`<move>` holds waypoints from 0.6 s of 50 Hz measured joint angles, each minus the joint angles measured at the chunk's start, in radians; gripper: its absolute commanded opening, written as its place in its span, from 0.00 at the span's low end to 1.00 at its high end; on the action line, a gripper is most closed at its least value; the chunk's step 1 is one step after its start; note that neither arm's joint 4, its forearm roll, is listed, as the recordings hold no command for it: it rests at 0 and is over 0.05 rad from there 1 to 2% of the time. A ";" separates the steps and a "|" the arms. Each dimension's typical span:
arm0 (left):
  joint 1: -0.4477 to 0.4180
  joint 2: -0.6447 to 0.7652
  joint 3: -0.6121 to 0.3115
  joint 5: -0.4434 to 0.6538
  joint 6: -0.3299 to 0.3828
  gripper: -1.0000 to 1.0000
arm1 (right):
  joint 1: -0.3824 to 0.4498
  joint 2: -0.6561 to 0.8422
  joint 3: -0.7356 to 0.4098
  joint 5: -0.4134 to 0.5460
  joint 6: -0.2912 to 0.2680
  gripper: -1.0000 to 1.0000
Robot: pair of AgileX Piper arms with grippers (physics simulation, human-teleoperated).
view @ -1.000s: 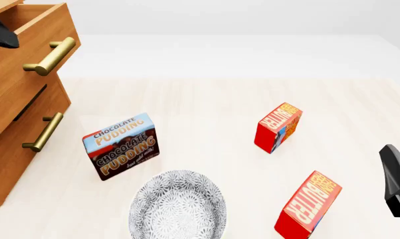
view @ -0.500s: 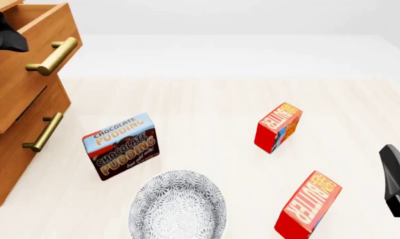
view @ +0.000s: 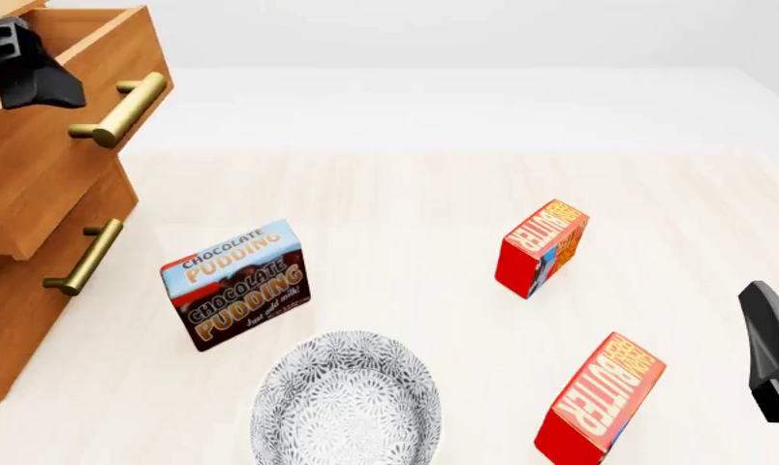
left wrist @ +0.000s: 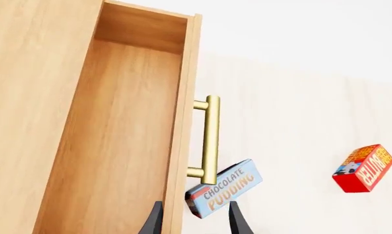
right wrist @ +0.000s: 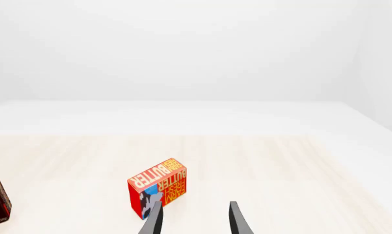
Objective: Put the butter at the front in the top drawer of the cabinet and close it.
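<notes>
Left wrist view: your left gripper (left wrist: 194,219) showed two dark fingers (left wrist: 154,222) spread apart with nothing between them, above the front edge of the top drawer (left wrist: 118,141), which stood pulled out and bare inside. Its brass handle (left wrist: 210,139) sat just beside the fingers. Chocolate pudding box (left wrist: 223,187) lay on the bench (left wrist: 293,117) below; one butter carton off to the side.

Front view: the cabinet (view: 34,252) stood at far left, top drawer out, left gripper over it. The butter (view: 599,397) sat at the near right of the bench, tilted, orange face up-left. The other butter carton (view: 543,247) sat farther back, well apart. Patterned bowl (view: 346,407) sat near centre front, just beside the pudding box. Your right gripper (view: 775,363) was at the right edge; can't tell the finger state here.

Right wrist view: right fingers (right wrist: 236,219) parted, holding nothing, the farther butter carton just beside one fingertip.
</notes>
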 measured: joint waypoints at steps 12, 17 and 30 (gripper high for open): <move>-0.025 0.012 0.000 -0.006 -0.004 1.00 | 0.000 0.000 0.000 0.000 0.000 1.00; -0.034 0.016 0.002 -0.011 -0.007 1.00 | 0.000 0.000 0.000 0.000 0.000 1.00; -0.069 0.041 0.000 -0.028 -0.016 1.00 | 0.000 0.000 0.000 0.000 0.000 1.00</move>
